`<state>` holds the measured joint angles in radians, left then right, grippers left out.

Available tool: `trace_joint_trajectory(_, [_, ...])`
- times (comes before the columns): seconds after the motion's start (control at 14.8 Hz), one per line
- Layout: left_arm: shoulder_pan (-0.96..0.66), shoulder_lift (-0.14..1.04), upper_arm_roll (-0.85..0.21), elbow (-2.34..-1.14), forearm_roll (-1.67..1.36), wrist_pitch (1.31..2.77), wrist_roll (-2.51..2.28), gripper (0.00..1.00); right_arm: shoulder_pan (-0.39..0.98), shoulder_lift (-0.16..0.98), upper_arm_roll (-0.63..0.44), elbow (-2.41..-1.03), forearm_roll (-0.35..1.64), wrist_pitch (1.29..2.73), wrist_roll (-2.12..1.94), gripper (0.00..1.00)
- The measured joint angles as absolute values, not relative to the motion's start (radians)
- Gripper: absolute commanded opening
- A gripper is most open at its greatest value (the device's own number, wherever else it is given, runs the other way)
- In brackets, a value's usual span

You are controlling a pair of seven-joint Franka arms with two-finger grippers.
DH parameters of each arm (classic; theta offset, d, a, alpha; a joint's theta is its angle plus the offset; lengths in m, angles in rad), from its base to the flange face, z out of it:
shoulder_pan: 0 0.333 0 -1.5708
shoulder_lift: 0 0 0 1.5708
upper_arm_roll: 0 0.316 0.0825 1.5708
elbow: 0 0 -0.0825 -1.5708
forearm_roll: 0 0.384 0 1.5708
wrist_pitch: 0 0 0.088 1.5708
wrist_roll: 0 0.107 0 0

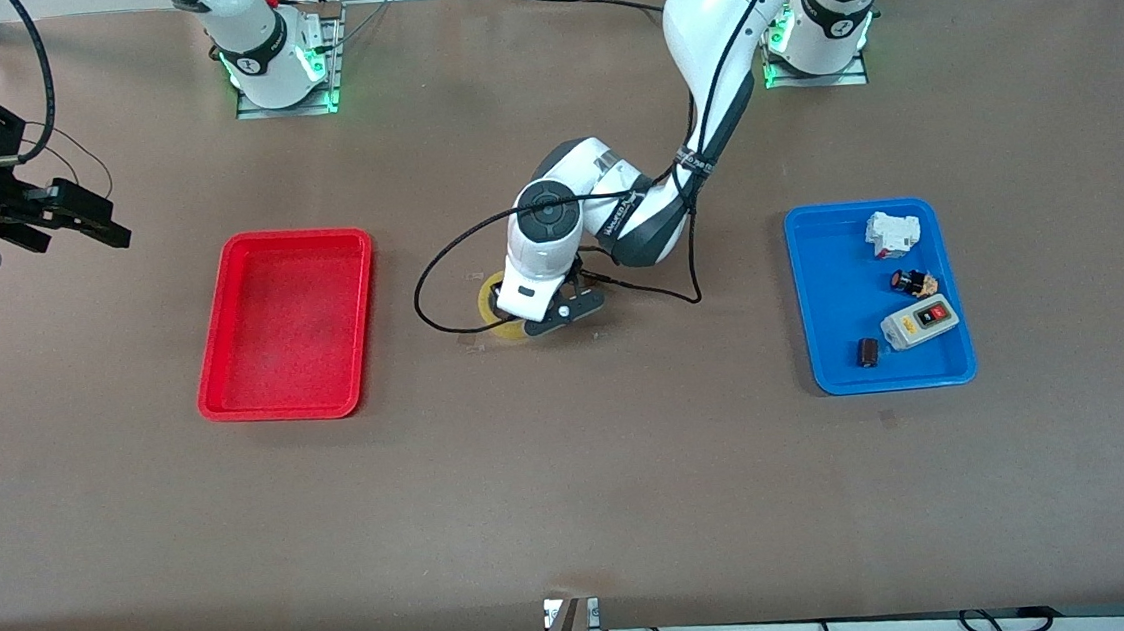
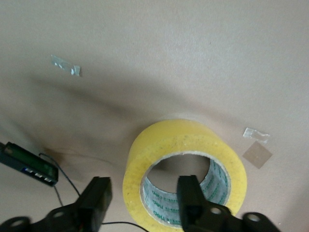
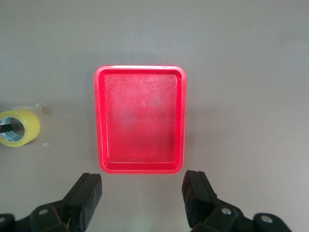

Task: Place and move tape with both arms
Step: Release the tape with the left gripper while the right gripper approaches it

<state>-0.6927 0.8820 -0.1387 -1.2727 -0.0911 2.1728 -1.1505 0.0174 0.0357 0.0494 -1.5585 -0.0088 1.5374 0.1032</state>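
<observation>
Mid-table, the left gripper (image 2: 145, 205) straddles the tape (image 2: 183, 166)'s wall, fingers released.
Right gripper (image 3: 143, 195) waits open; at 9 o'clock, its view cuts off part of the tape.

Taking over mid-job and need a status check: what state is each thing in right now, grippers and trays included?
tape: flat on the table, between the trays.
left gripper: open, fingers straddling the tape's wall, one inside the core.
right gripper: open, empty, waiting above the red tray.
red tray: empty.
blue tray: holds four small gadgets.
</observation>
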Motion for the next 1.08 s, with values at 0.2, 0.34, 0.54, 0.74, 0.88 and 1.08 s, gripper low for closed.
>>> trace_joint_trajectory(0.2, [-0.681, 0.872, -0.104, -1.244, -0.091, 2.14, -1.152, 1.0, 0.067, 0.052, 0.052, -1.56, -0.009, 1.56, 0.112, 0.98])
trace_joint_trajectory(0.34, [-0.662, 0.843, -0.078, -1.23, -0.091, 2.12, -1.151, 1.0, 0.116, 0.077, 0.053, -1.563, -0.008, 1.588, 0.158, 0.98])
trace_joint_trajectory(0.54, [-0.615, 0.749, -0.057, -1.222, -0.091, 2.025, -1.095, 1.0, 0.211, 0.135, 0.056, -1.568, -0.008, 1.65, 0.268, 0.98])
trace_joint_trajectory(0.74, [-0.552, 0.647, -0.055, -1.222, -0.091, 1.897, -1.028, 1.0, 0.308, 0.201, 0.057, -1.593, -0.008, 1.753, 0.373, 0.98])
trace_joint_trajectory(0.88, [-0.507, 0.606, -0.052, -1.223, -0.091, 1.834, -0.986, 1.0, 0.366, 0.241, 0.058, -1.64, -0.008, 1.861, 0.418, 0.98])
trace_joint_trajectory(1.08, [-0.42, 0.565, -0.045, -1.223, -0.081, 1.717, -0.861, 1.0, 0.431, 0.298, 0.059, -1.734, -0.008, 2.007, 0.475, 0.98])
